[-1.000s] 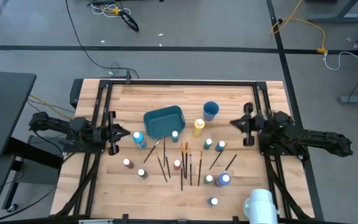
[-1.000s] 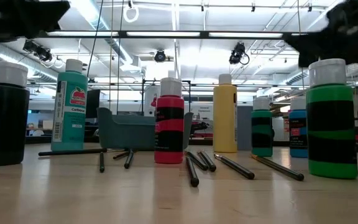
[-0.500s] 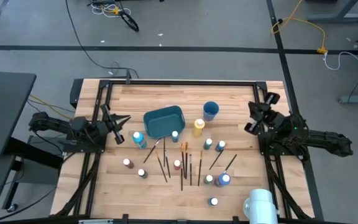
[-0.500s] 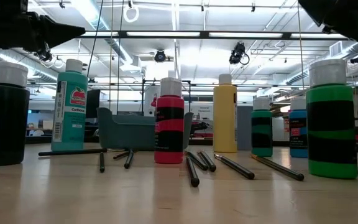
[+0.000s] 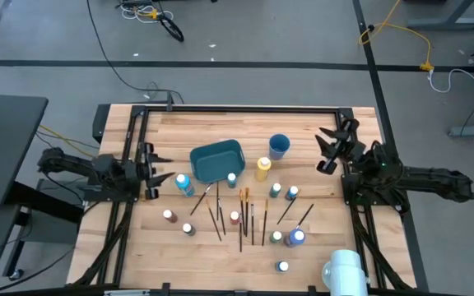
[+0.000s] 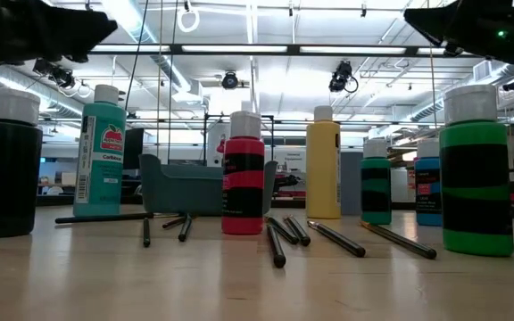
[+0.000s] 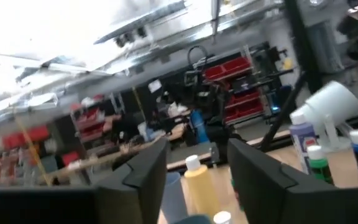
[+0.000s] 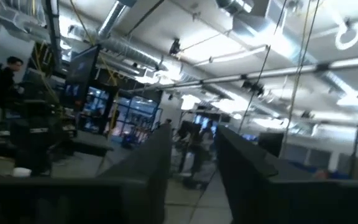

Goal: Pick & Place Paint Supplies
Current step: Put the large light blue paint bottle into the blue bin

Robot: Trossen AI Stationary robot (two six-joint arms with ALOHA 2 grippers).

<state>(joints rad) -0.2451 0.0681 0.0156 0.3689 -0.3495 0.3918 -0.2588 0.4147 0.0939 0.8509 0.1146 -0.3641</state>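
Several small white-capped paint bottles stand on the wooden table (image 5: pixel 319 222), among them a yellow one (image 5: pixel 262 168), a light-blue one (image 5: pixel 183 182) and a purple one (image 5: pixel 296 237). Thin dark paintbrushes (image 5: pixel 245 218) lie flat between them. My left gripper (image 5: pixel 156 168) hovers open at the table's left side, left of the teal bin (image 5: pixel 218 160). Its fingers (image 7: pixel 148 171) have nothing between them. My right gripper (image 5: pixel 326 152) hovers open at the right side, right of the blue cup (image 5: pixel 279 145). It is tipped upward, and its fingers (image 8: pixel 157 155) are apart with nothing between them.
The teal bin and the blue cup stand behind the bottles, toward the far edge. A white cylinder (image 5: pixel 344 270) sits at the near right corner. A black frame (image 5: pixel 237 109) runs along the far edge and both sides. Bare wood lies between the bin and the far rail.
Both grippers have opened while staying above the table's sides. My right gripper has risen a little and tipped upward, swinging toward the far edge. My left gripper has rolled about its own axis without travelling. The bottles and brushes have not moved.
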